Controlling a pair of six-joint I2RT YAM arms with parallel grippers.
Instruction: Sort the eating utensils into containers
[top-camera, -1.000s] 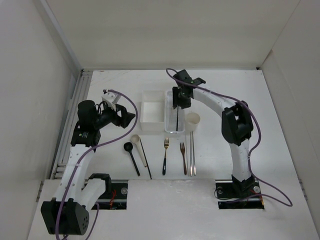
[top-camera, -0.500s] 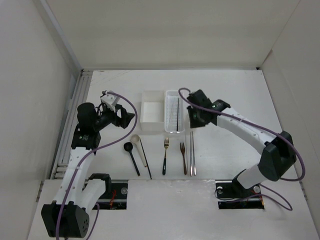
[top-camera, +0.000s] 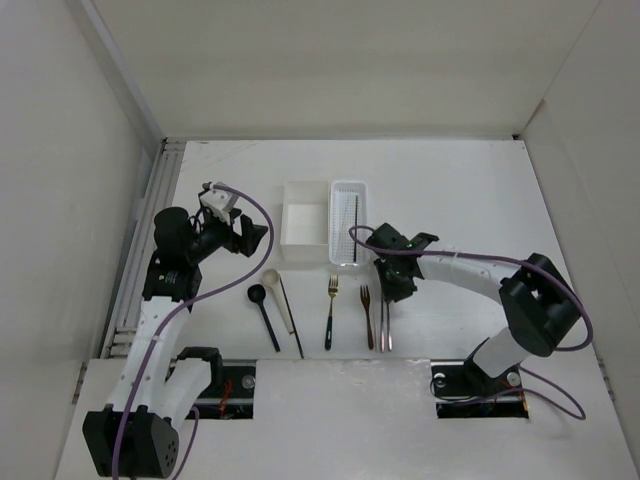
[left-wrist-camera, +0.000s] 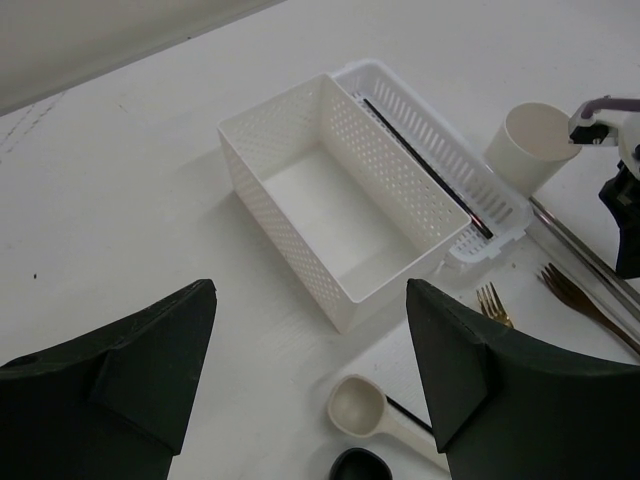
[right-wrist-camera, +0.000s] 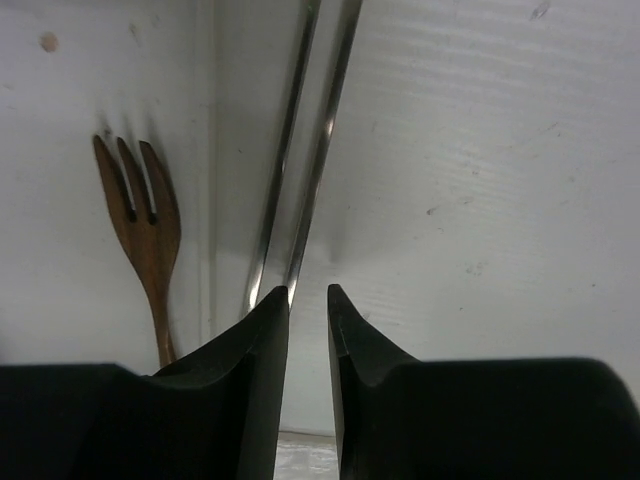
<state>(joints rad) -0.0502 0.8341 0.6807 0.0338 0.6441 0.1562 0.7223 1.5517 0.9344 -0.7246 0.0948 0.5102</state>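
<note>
The right gripper (top-camera: 390, 288) hung low over 2 metal chopsticks (top-camera: 385, 328) on the tabletop (top-camera: 470, 190), its jaws a narrow, empty slit. The chopsticks ran lengthwise straight ahead, just left of that gap. The left gripper (left-wrist-camera: 310, 292) gaped empty, farther off.

White tabletop (top-camera: 470, 190), lightly scuffed, boxed in by plain off-white walls (top-camera: 340, 70) at back and both sides (ribbed metal rail (top-camera: 143, 255) along the left edge). Soft, even light throughout.
</note>
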